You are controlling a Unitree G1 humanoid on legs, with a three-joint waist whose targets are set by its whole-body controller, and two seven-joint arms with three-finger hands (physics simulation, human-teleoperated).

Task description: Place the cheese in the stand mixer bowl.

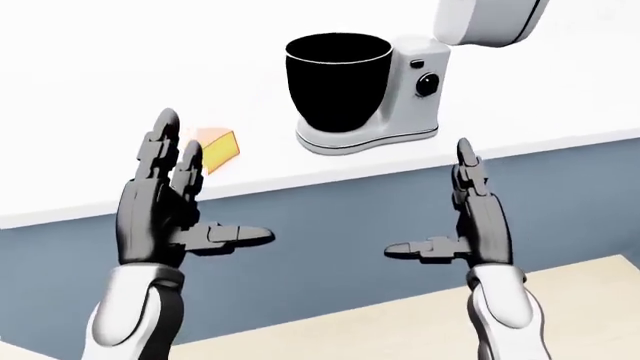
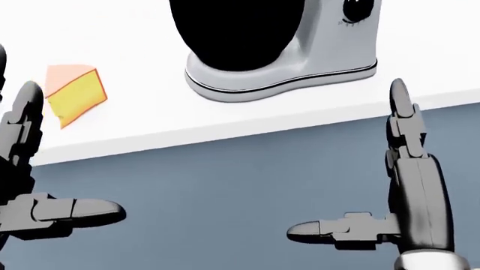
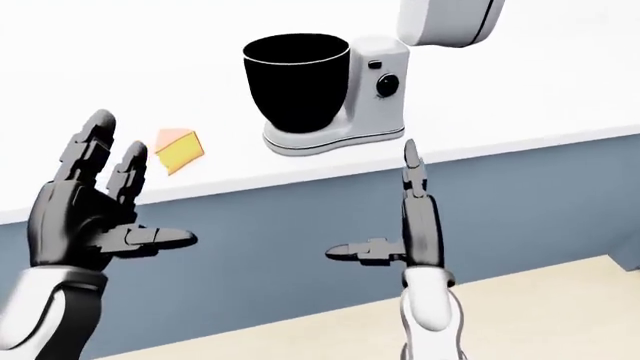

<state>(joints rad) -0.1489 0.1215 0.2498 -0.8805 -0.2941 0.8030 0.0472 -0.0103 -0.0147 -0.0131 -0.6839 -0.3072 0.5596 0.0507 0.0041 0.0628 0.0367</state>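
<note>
A yellow cheese wedge [image 1: 220, 148] lies on the white counter [image 1: 90, 105], left of the stand mixer. The mixer's black bowl [image 1: 338, 82] stands upright on the white mixer base [image 1: 420, 97], and its head [image 1: 485, 19] is tilted up, which leaves the bowl's mouth uncovered. My left hand [image 1: 205, 196] is open, with fingers raised and thumb pointing right. It hangs below and just left of the cheese, apart from it. My right hand [image 1: 430, 199] is open too, below the mixer, with its palm facing left. Neither hand holds anything.
The counter's blue-grey cabinet face [image 1: 330, 210] runs across the view below the white top. A strip of beige floor [image 1: 580, 300] shows at the bottom right. The cheese lies close to the counter's near edge.
</note>
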